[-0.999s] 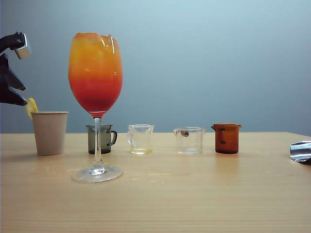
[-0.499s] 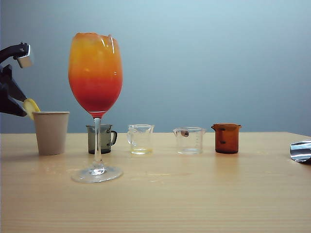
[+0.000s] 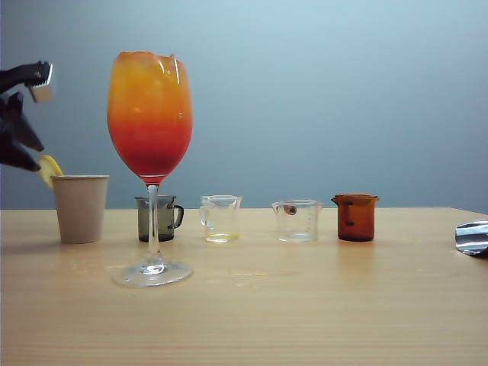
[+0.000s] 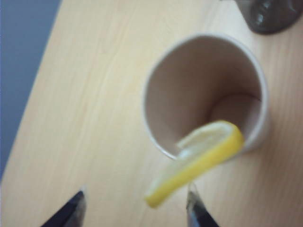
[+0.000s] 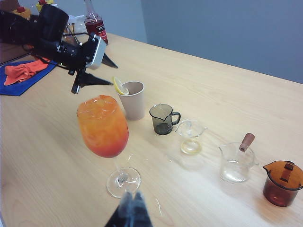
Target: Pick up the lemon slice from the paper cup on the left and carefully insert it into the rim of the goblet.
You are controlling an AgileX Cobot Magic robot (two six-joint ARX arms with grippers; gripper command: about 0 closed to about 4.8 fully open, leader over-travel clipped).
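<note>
Wooden table: broad bare surface in front of the row of vessels; far edge against a blue-grey wall. Goblet of orange-to-red drink: tallest item, foot forward of the row, just right of the paper cup. Behind, from left to right, well spaced: grey handled measuring cup, two clear beakers, amber beaker. Left gripper: at the far left, above and just outside the cup, fingers parted, one fingertip beside the lemon slice, no closed grip visible. Lemon slice: perched tilted on the cup's rim, partly overhanging. Right gripper: high over the table near the goblet's foot, fingers pressed together, nothing between them.
</note>
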